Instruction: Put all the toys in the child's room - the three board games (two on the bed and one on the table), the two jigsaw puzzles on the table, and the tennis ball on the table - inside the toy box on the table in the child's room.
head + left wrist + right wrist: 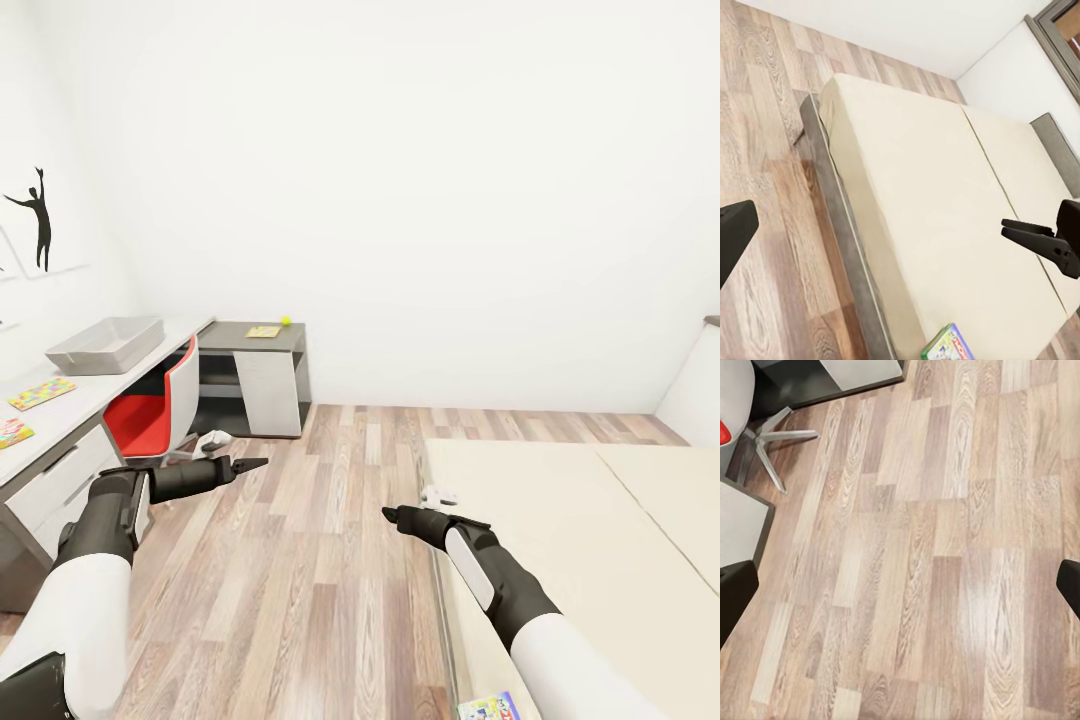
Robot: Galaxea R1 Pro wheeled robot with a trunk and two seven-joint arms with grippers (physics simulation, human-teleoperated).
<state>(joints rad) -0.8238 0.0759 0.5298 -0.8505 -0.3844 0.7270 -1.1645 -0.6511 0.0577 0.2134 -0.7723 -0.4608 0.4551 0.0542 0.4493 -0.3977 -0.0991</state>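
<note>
Left hand (252,463): empty, raised over the floor at about 10 o'clock from the view's centre bottom, pointing toward 3 o'clock; its wrist camera shows the two fingers spread wide apart with nothing between.
Toy box (105,345): on the table (60,415) at 10 o'clock, far corner, nothing seen inside from here.
Puzzles: one square (42,392) just nearer than the toy box, a second (12,433) at the left edge of the view, both flat on the table.
Far table section: a flat yellowish box (263,331) and the ball (286,321) just beside it, at 11 o'clock, well apart from both hands.
Chair (155,410): red seat tucked at the table, between the left arm and the toy box.
Right hand (388,514): empty, at the bed's near-left edge, pointing toward 9 o'clock; its wrist camera shows the fingers wide apart over bare floor (915,555).
Bed (590,540): fills 3 to 5 o'clock, mattress mostly bare.
Board game (488,708): lies flat on the bed at 5 o'clock, at the bottom edge, low beside the right forearm; the left wrist camera shows the green box (949,345) close to the bed's edge.
Deciding relation: the game sits behind and below the right hand, so that arm is far nearer; I judge it must draw back and drop toward 5 o'clock.
</note>
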